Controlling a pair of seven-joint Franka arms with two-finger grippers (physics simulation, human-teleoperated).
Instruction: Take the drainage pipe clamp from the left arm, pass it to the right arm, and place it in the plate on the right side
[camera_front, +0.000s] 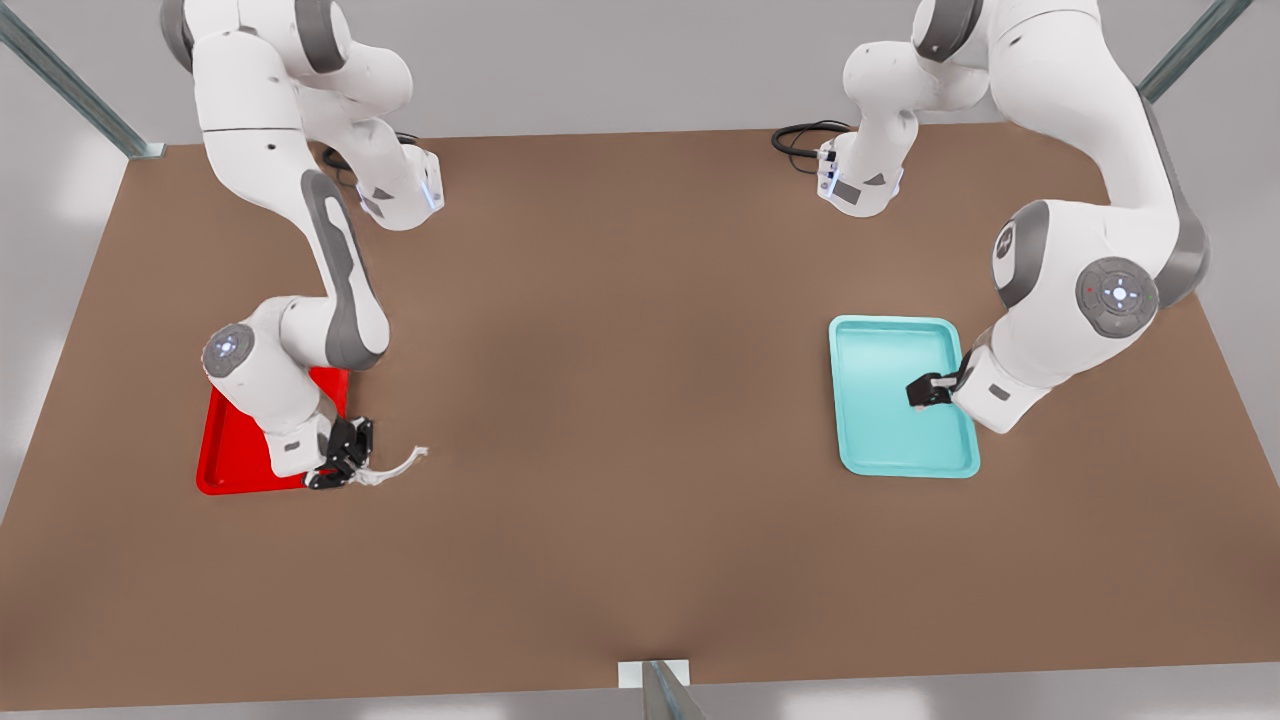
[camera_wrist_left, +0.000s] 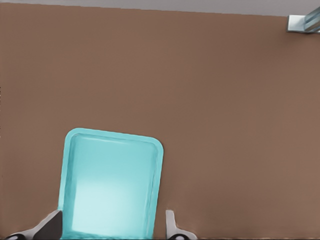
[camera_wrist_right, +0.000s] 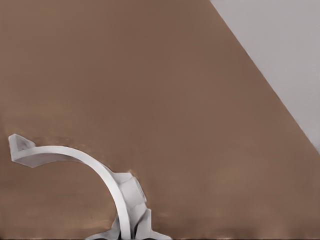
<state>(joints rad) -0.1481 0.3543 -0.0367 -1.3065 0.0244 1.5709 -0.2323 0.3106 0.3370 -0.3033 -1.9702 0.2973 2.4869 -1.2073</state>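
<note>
While the drainage pipe clamp (camera_front: 392, 468) is pinched by the right gripper (camera_front: 340, 470) beside the plate (camera_front: 225, 455), ready for placing, the left gripper (camera_front: 925, 392) is parked, fingers spread, over the teal tray (camera_front: 885, 350).

Quick headcount: two arms, two trays, one clamp

So on the one brown tabletop (camera_front: 620, 400) there's a single red plate (camera_front: 225, 455), a single teal tray (camera_front: 880, 400), and just one drainage pipe clamp (camera_front: 395, 468). Two end effectors total: right end effector (camera_front: 340, 470) and left end effector (camera_front: 925, 392). Two black cable loops (camera_front: 800, 138) at the back.
</note>
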